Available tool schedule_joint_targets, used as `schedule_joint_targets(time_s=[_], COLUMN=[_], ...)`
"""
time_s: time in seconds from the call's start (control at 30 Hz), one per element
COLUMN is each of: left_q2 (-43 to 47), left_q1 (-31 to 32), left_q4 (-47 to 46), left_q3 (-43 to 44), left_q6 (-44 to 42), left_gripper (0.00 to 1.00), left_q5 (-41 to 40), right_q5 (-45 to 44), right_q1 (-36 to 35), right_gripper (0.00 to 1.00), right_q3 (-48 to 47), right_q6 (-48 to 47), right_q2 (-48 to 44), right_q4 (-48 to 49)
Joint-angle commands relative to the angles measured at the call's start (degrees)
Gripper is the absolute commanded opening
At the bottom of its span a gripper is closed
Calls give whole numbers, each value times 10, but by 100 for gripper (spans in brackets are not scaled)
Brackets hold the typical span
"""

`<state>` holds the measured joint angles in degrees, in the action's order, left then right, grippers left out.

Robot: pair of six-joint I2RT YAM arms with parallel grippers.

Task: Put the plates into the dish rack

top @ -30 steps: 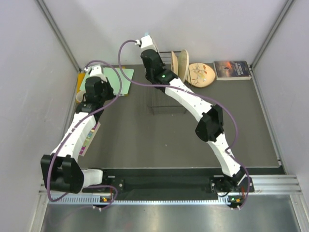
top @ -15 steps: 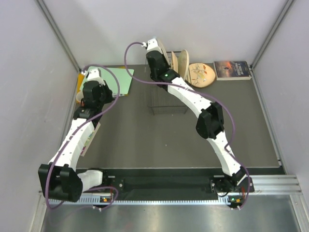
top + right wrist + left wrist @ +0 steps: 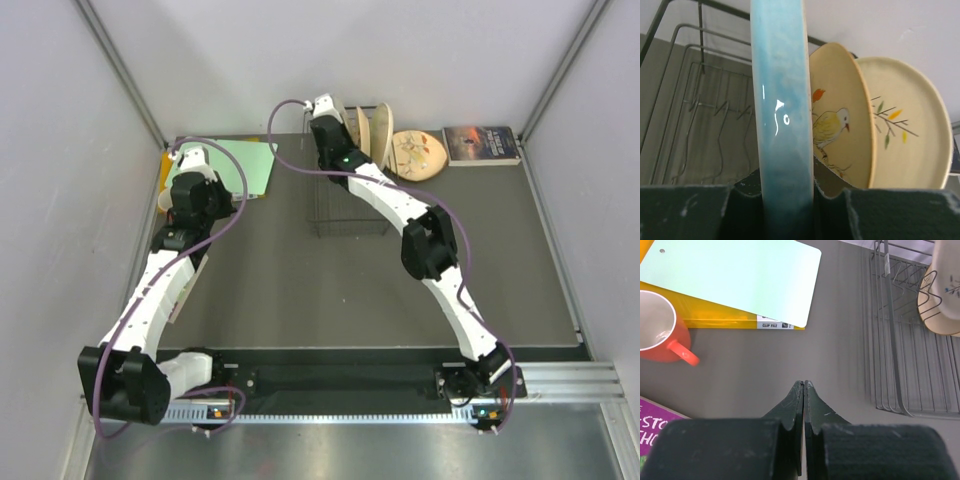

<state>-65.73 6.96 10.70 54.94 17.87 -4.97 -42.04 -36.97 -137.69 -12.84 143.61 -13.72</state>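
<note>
My right gripper [image 3: 785, 175] is shut on the rim of the light blue plate [image 3: 782, 100], which it holds on edge above the far end of the black wire dish rack [image 3: 700, 100]. Just right of it a peach plate with a bird [image 3: 840, 125] and a cream plate with leaves [image 3: 905, 135] stand on edge. From above, the right gripper [image 3: 330, 108] with the blue plate is beside two upright plates [image 3: 372, 128] at the rack [image 3: 345, 212]. A patterned plate [image 3: 418, 155] leans right of it. My left gripper [image 3: 804, 384] is shut and holds nothing, left of the rack [image 3: 905, 365].
A green folder [image 3: 735, 277] on a yellow clip file and an orange mug [image 3: 660, 332] lie ahead and left of the left gripper. A purple book [image 3: 655, 420] is at its near left. A dark book [image 3: 480, 145] lies at the back right by the wall.
The right arm has carried the blue plate to the right, closer to the upright plates. The left arm has drawn slightly back.
</note>
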Motion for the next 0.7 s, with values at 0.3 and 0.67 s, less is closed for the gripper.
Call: schedule_joint_targets(time_s=[0.3,0.67], left_q2=[-4,-11], left_q1=[-1,-1], left_q4=[-18,27], left_q3=[-1,33], left_q6=[6,-9], left_gripper=[0,0], left_q5=[17,39], right_q5=[-24,-23], right_q1=[6,48], right_gripper=[0,0], right_q3=[-23,-42], right_q6=[19,12], right_q2=[-13,35], right_q4=[39,71])
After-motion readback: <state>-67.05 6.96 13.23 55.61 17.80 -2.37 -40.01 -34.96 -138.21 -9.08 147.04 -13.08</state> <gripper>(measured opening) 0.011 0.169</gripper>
